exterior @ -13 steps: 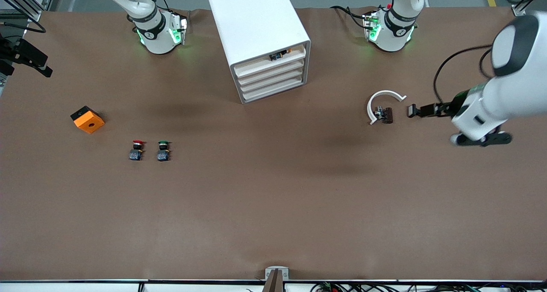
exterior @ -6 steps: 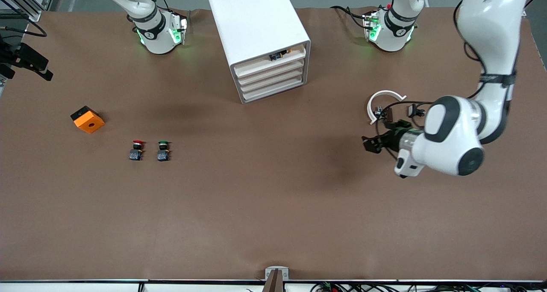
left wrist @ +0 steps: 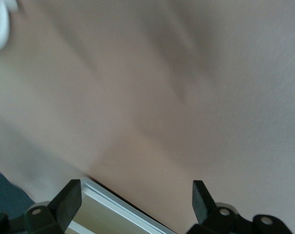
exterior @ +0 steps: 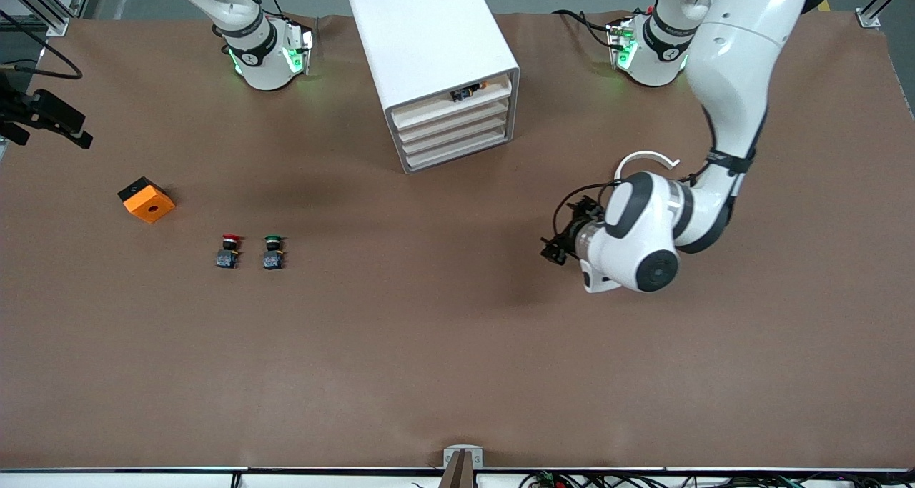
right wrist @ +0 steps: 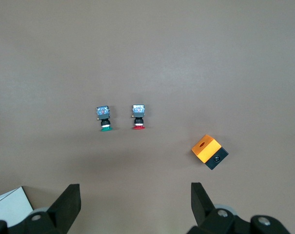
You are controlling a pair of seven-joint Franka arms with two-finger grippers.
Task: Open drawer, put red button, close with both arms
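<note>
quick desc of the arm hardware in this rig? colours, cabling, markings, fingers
Two glossy white jointed arms with black joint bands. Each base collar glows green and carries a small round logo; thin black cables run along the left arm to its wrist. The left gripper and right gripper both have short black wedge-shaped fingers on black bodies with small silver screws.

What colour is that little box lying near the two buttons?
The box is orange with a black base, clearest in the right wrist view.

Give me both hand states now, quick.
Left hand: open, holding nothing, over bare table.
Right hand: open, holding nothing, high over the red button.
</note>
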